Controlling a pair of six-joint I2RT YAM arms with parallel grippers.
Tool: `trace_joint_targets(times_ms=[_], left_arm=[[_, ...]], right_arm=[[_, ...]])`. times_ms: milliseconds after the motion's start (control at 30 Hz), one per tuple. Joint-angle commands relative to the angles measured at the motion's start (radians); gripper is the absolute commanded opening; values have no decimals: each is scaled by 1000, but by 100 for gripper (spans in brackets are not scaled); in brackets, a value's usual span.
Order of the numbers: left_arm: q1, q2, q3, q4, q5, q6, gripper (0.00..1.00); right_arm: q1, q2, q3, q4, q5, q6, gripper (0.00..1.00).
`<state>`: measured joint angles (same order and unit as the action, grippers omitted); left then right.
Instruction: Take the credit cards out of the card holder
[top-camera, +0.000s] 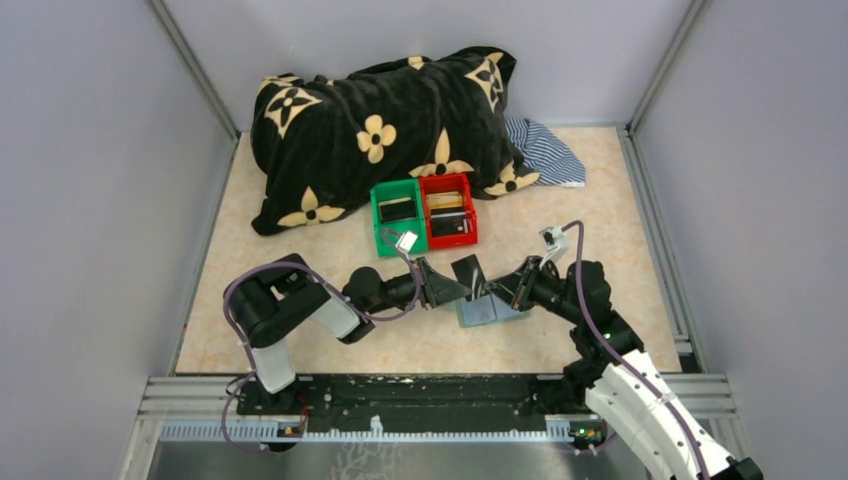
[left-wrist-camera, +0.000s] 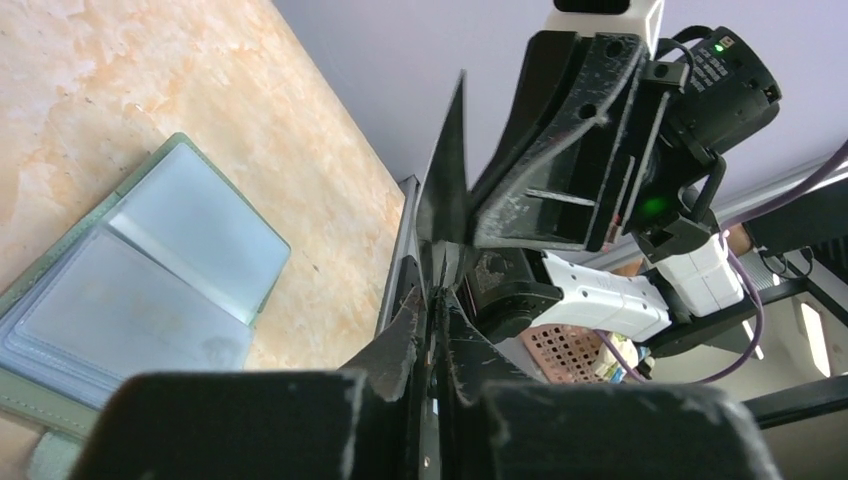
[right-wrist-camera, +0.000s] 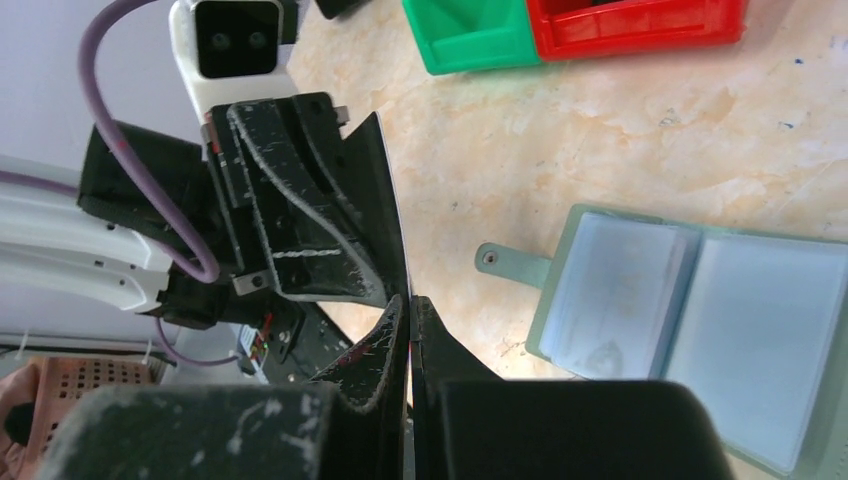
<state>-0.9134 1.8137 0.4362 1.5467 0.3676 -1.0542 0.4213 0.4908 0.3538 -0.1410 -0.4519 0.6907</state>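
One dark credit card (top-camera: 467, 271) hangs in the air between my two grippers, above the card holder (top-camera: 490, 310). My left gripper (top-camera: 452, 283) is shut on one end of it. From the other side my right gripper (top-camera: 490, 287) is shut on the same card. The left wrist view has the card (left-wrist-camera: 447, 190) edge-on, rising from my left gripper (left-wrist-camera: 440, 300). It is likewise edge-on (right-wrist-camera: 393, 215) above my right gripper (right-wrist-camera: 410, 305) in the right wrist view. The grey-green holder (left-wrist-camera: 150, 290) (right-wrist-camera: 690, 320) lies open and flat, its blue-grey pockets facing up.
A green bin (top-camera: 398, 215) and a red bin (top-camera: 448, 208) stand side by side behind the grippers, each with cards inside. A black blanket with yellow flowers (top-camera: 380, 130) and a striped cloth (top-camera: 545, 150) lie at the back. Grey walls enclose the table.
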Motion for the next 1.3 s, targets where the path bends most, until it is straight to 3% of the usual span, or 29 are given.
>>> trace_joint_targets(times_ms=[0,233,267,333,467,800,1267], left_arm=[[8,-32,6,242,-13,15,0],[11,-48,-4,242,-34,8,0],[11,-51,-7,243,-45,11,0],[10,-58,-11,243,-63,15,0],[10,-79,-20,242,-112,20,0],[7,-97,28,242,-183,17,0],[-5,-80,46,242,-195,-9,0]], right_arm=[[-2,-2,-5,51,-34,2,0],[-1,6,-4,66,-37,-2,0],[-2,7,-6,65,-37,0,12],[-2,4,-11,68,-39,5,24],[-2,-20,-35,93,-38,34,34],[-1,-76,-144,357,-15,184,32],[-1,89,-118,549,-22,180,31]])
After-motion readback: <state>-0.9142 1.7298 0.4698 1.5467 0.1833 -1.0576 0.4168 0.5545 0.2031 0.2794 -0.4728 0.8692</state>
